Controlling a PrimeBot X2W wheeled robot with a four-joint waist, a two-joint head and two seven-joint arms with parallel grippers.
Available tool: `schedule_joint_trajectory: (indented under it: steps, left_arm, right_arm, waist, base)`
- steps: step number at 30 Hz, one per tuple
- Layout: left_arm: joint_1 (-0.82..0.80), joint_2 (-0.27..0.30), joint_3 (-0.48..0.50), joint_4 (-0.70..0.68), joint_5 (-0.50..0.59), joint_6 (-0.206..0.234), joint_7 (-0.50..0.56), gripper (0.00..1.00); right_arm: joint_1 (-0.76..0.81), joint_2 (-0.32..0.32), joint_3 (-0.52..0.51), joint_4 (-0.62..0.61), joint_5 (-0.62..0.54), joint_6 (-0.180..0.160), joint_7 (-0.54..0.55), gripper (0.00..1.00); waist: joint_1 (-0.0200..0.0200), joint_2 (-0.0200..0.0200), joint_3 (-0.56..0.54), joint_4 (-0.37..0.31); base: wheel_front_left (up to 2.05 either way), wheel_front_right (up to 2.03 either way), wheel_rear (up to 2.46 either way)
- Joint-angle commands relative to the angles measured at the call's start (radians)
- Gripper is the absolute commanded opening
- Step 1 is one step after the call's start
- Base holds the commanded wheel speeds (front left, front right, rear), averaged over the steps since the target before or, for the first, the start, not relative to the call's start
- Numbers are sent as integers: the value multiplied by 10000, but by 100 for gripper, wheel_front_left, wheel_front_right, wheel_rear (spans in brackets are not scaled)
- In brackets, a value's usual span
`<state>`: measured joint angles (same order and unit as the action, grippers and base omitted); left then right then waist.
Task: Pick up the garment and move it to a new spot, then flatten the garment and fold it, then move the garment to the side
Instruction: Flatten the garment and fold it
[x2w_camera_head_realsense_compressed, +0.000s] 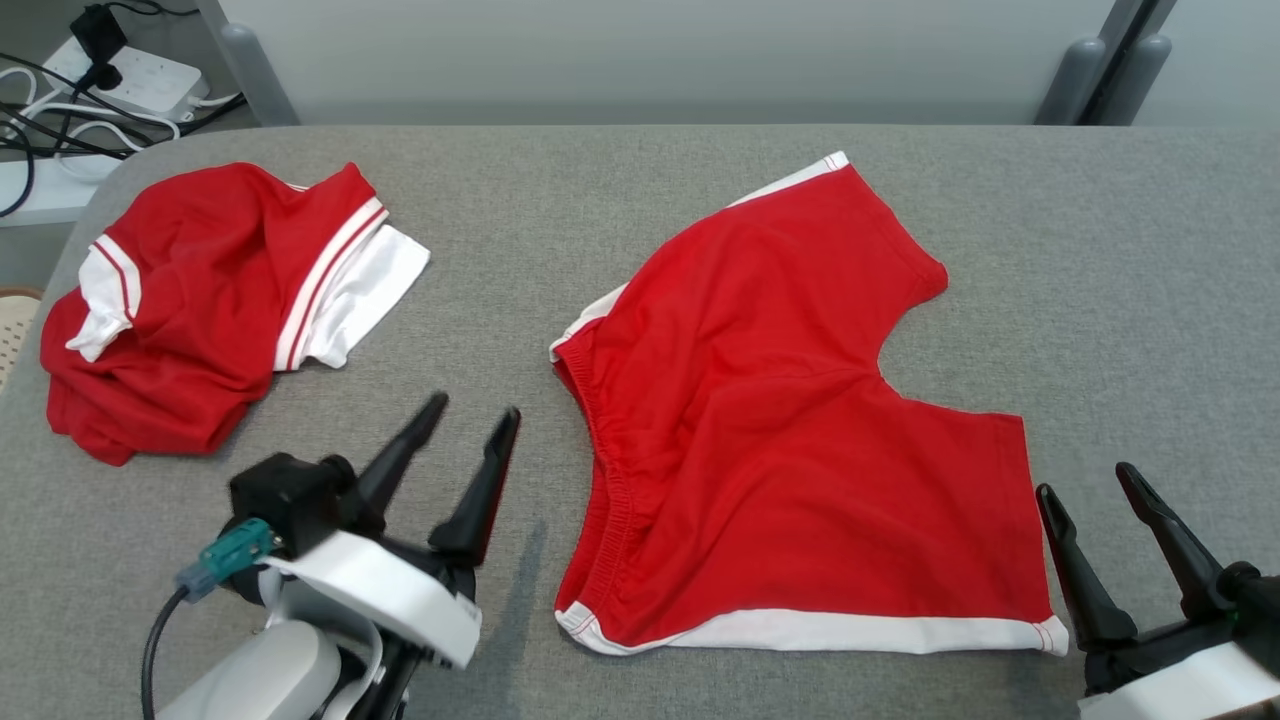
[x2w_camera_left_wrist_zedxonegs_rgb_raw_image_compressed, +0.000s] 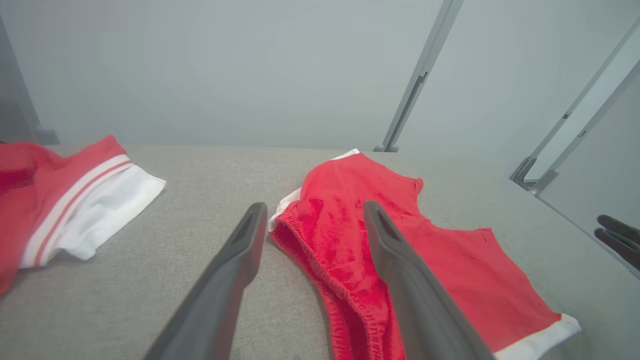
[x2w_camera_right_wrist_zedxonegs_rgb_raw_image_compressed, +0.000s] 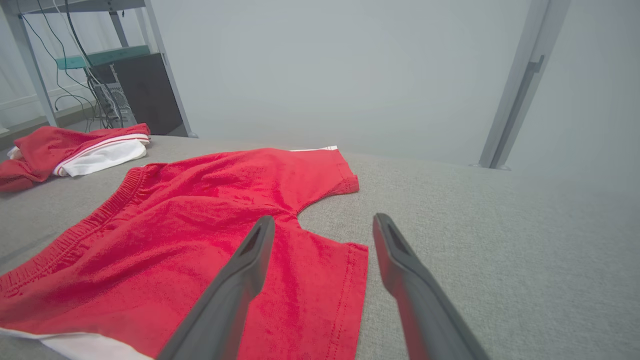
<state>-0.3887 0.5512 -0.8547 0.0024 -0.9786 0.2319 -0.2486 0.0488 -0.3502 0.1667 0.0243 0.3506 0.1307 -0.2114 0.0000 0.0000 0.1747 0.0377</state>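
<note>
The shorts (x2w_camera_head_realsense_compressed: 780, 420) lie spread out on the grey bench (x2w_camera_head_realsense_compressed: 600, 200), a little right of the middle of the head view. They are bright red, with a white stripe down each side: one runs along the bottom edge of the cloth in the picture, the other shows as a thin line on the upper left edge. The gathered waistband (x2w_camera_head_realsense_compressed: 600, 470) faces the left of the frame. One leg points to the upper right and the other to the right, with the curved notch of the crotch between them. The cloth is mostly flat, with soft creases near the waistband and across the upper leg.

Your left jaws sit at the lower left of the head view, just left of the waistband and clear of it. The two dark fingers (x2w_camera_head_realsense_compressed: 480, 490) stand well apart with nothing between them. In the left wrist view they frame the waistband's far corner, and you cannot tell from there how high they are over the cloth.

Your right jaws are at the lower right of the head view, just beside the hem of the nearer leg. Their fingers (x2w_camera_head_realsense_compressed: 1075, 570) are spread wide and hold nothing. In the right wrist view one finger crosses the red cloth and the other the bare bench.

A crumpled red and white top (x2w_camera_head_realsense_compressed: 200, 300) lies at the upper left, well apart from the shorts. A white power strip (x2w_camera_head_realsense_compressed: 130, 75) sits beyond the bench's corner.
</note>
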Motion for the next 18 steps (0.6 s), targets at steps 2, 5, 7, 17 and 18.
schedule_joint_trajectory:
  steps: [2,5,7,17,18]
  left_arm:
    - [321,-470,1987,-498,1052,106,-123,100]
    - [1135,-1373,3537,-874,2283,-274,-127,100]
    - [1670,-1932,4354,-939,2964,-706,-128,100]
    - [3529,-3748,6146,81,4773,-2696,-130,100]
    - [3646,-3893,6298,154,4887,-2799,-130,100]
  right_arm:
    - [-344,569,-313,-122,-446,0,-388,100]
    - [-452,1113,-446,-16,-743,0,-483,100]
    - [-515,1387,-514,-130,-928,0,-495,100]
    - [446,1952,-1110,-1049,-1349,0,-502,100]
    - [584,1979,-1164,-1106,-1349,0,-502,100]
  waist:
    - [0,0,-134,99]
    - [0,0,-268,135]
    - [0,0,-389,152]
    - [0,0,-1242,211]
    - [0,0,-1321,214]
  base:
    - [0,0,0]
    - [0,0,0]
    - [0,0,0]
    - [0,0,0]
    - [0,0,0]
